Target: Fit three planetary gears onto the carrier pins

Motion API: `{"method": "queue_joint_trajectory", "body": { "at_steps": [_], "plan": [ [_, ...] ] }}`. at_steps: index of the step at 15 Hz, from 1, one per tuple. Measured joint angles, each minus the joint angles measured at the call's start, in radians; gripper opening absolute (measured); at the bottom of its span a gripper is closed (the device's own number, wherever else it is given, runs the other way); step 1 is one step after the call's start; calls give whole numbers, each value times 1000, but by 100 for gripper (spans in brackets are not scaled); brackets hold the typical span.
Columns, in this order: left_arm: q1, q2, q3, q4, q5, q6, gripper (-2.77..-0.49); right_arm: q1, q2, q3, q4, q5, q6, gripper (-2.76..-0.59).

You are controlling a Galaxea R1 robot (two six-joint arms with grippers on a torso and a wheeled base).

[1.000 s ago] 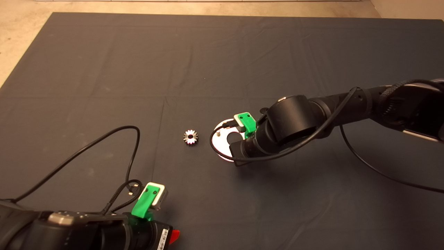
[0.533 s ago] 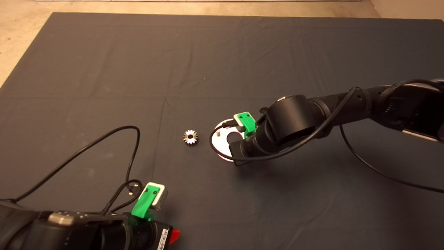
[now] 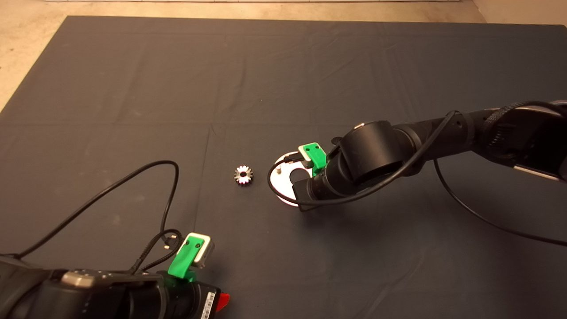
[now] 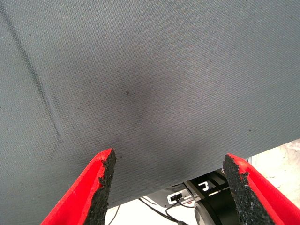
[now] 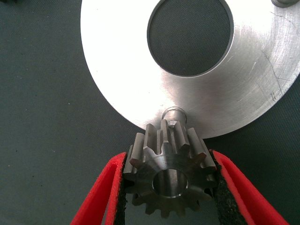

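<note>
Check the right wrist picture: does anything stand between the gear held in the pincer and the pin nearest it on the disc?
Nothing visible does. The right pincer grips the gear, and the nearest pin on the disc stands bare just beyond its teeth.

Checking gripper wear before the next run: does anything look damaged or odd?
Yes. The black pads on the parked left gripper look chipped and ragged along their edges. The right gripper holds a small dark-steel toothed gear squarely.
</note>
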State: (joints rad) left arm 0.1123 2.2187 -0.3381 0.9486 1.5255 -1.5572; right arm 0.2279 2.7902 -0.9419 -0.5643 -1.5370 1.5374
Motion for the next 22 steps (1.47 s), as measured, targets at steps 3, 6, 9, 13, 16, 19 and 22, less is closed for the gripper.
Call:
{"method": "queue_joint_trajectory", "body": {
  "at_steps": [3,6,9,13,16,19,22],
  "plan": [
    [0,0,0,0,0,0,-164,0,0,-1,0,0,0,-229],
    [-3,0,0,0,0,0,-164,3,0,-4,-1,0,0,-229],
    [-2,0,0,0,0,0,-164,3,0,-6,-2,0,0,-229],
    [-2,0,0,0,0,0,-164,14,0,-6,-3,0,0,-229],
    [-2,0,0,0,0,0,-164,14,0,-6,-3,0,0,-229],
    [-3,0,0,0,0,0,-164,14,0,-6,-3,0,0,-229],
    [-2,0,0,0,0,0,-164,14,0,-6,-3,0,0,-229]
  ]
}}
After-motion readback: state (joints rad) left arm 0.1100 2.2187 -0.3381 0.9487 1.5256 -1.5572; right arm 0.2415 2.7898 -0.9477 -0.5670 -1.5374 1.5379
